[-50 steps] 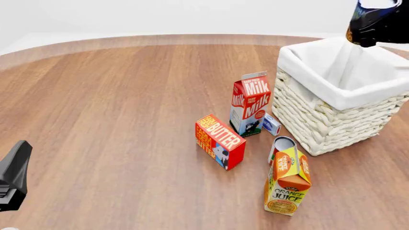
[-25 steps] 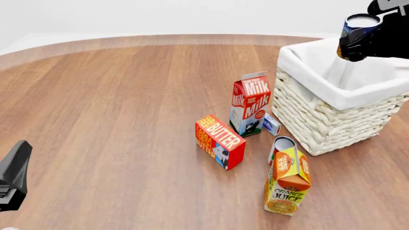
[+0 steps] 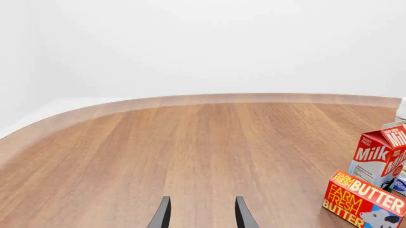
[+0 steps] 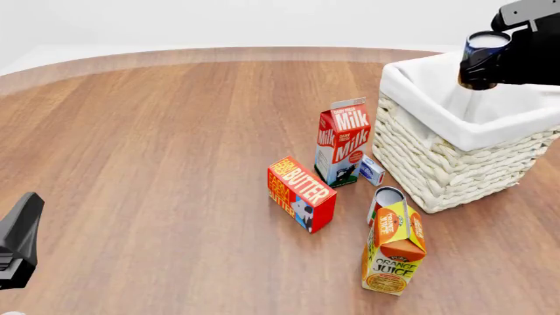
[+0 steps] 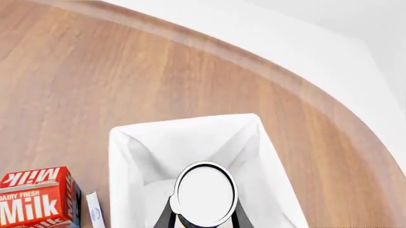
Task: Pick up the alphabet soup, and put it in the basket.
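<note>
The alphabet soup (image 4: 482,58), a small can with a pale silver top, is held in my shut right gripper (image 4: 492,64) above the inside of the basket (image 4: 442,167). The basket is woven cream wicker with a white cloth lining, at the right of the table. In the right wrist view the can's top (image 5: 205,194) sits between the fingers (image 5: 166,217), straight over the basket's white lining (image 5: 190,142). My left gripper (image 4: 18,243) is at the near left edge, far from everything. It is open and empty in the left wrist view (image 3: 200,216).
A red milk carton (image 4: 343,141) stands just left of the basket, with a small blue-white box (image 4: 372,169) beside it. A butter box (image 4: 301,193), an orange juice carton (image 4: 394,248) and a red-and-white can (image 4: 385,199) lie in front of the basket.
My right gripper has come down and a little to the left with the can, from the frame's top edge to just above the basket's opening. The left arm has not moved.
</note>
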Tool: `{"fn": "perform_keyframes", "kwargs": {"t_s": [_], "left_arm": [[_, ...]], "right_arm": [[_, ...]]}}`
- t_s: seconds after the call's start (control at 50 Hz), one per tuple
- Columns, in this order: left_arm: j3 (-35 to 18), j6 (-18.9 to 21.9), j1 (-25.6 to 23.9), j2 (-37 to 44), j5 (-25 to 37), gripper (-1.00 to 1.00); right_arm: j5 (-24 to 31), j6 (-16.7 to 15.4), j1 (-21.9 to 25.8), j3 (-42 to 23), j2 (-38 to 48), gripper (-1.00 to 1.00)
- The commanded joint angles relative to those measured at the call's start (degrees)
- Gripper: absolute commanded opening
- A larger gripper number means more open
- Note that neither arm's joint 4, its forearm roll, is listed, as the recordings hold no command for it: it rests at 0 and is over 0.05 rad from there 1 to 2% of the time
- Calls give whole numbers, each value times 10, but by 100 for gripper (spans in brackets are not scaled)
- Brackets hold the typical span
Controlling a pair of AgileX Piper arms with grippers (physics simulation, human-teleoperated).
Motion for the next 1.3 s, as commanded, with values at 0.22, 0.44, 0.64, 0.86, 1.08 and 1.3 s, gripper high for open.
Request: {"fn": "perform_keyframes", "kwargs": {"t_s": [0.22, 0.44, 0.64, 0.86, 1.08, 1.3], "left_arm": [[0, 0, 0, 0, 0, 100], [0, 0, 0, 0, 0, 100], [0, 0, 0, 0, 0, 100], [0, 0, 0, 0, 0, 100], [0, 0, 0, 0, 0, 100], [0, 0, 0, 0, 0, 100]], "right_arm": [[-11, 7, -10, -23, 45, -100], [-6, 0, -12, -34, 67, -100], [2, -6, -28, -43, 86, -100], [4, -9, -33, -52, 101, -100], [1, -13, -33, -58, 123, -100], [-1, -21, -36, -56, 138, -100]]}}
